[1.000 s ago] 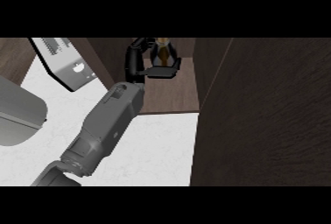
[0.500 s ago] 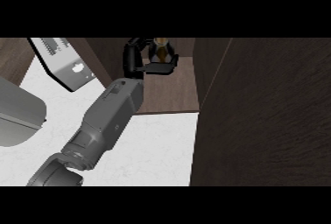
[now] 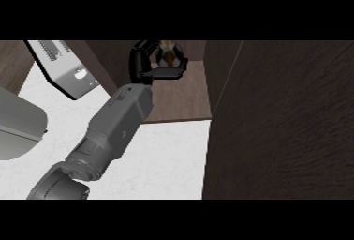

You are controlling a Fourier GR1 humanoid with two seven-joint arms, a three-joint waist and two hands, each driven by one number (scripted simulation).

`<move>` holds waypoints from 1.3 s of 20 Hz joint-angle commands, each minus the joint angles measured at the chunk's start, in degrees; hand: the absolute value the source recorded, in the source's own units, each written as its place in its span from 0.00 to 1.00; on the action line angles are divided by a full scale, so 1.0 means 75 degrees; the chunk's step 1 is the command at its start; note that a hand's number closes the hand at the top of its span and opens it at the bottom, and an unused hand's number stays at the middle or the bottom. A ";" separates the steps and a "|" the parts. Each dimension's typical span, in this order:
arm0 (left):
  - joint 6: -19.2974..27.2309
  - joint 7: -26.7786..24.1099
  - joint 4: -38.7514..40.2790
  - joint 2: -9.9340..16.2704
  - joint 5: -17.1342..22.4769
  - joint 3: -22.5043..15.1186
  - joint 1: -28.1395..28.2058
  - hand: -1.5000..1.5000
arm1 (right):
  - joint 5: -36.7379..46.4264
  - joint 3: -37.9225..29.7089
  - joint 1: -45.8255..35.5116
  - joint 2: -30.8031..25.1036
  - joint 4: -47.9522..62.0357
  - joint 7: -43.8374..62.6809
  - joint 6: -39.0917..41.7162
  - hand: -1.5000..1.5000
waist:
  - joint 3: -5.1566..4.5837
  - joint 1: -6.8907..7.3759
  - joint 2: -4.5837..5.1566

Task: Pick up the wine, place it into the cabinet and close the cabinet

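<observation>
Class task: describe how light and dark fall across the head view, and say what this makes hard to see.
Head view: white counter brightly lit; cabinet interior dim; wine barely distinguishable behind the black hand; door uniformly dark.

Wine (image 3: 168,50) at rear of open cabinet (image 3: 181,101), left hand (image 3: 151,65) curled round it; cabinet door (image 3: 283,126) to the right; white counter (image 3: 162,159) in front; appliance (image 3: 66,65) at left.
</observation>
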 commanded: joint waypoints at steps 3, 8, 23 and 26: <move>-0.0102 -0.0249 0.0469 0.0050 0.0048 0.0213 -0.0009 1.00 | -0.0556 -0.0244 -0.0105 -0.0082 -0.0274 0.0175 0.0046 0.00 | -0.0031 -0.0043 0.0093; 0.0138 -0.0328 0.0728 0.0152 -0.0148 0.0146 0.0112 0.00 | -0.0562 -0.0225 0.0171 -0.0091 -0.0443 -0.0017 0.0146 0.00 | -0.0028 -0.0011 0.0065; 0.0848 -0.0133 0.1103 0.0044 -0.0627 -0.0058 -0.0040 0.00 | -0.0013 0.0162 -0.0021 0.0047 -0.0150 -0.0079 0.0028 0.00 | -0.0039 -0.0096 0.0116; 0.0913 -0.0527 0.1041 0.0227 -0.0631 -0.0009 0.0241 0.00 | -0.0062 0.0214 0.0169 0.0066 -0.0116 -0.0217 0.0036 0.00 | -0.0038 -0.0121 0.0134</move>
